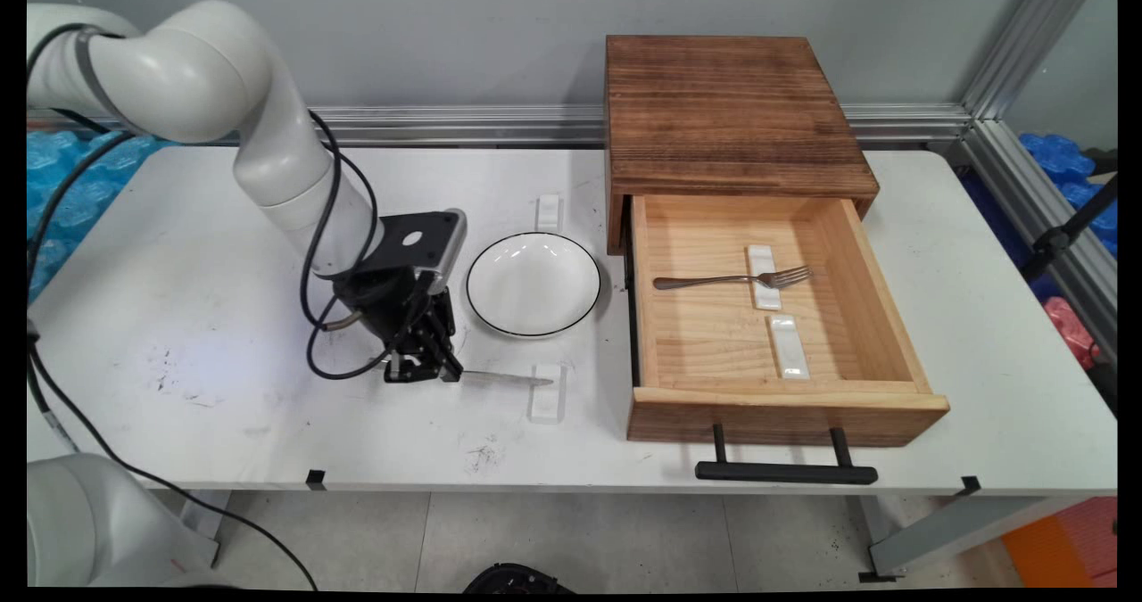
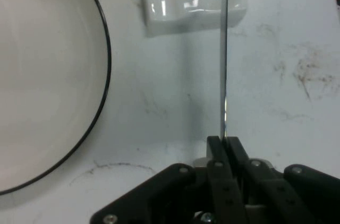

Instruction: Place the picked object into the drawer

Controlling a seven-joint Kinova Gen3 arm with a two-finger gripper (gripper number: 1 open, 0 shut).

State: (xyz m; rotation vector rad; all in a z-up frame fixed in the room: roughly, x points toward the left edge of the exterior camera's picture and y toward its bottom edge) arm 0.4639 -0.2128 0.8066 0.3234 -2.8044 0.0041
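Gripper low over the bench, fingers pinched tight on a knife, its blade reaching onto the white rest beside the plate.

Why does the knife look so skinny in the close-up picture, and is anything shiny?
Hand view: the knife shows edge-on, a thin bright line from the shut gripper across the glossy white rest. Main view: soft, even light, faint shadow under the plate.
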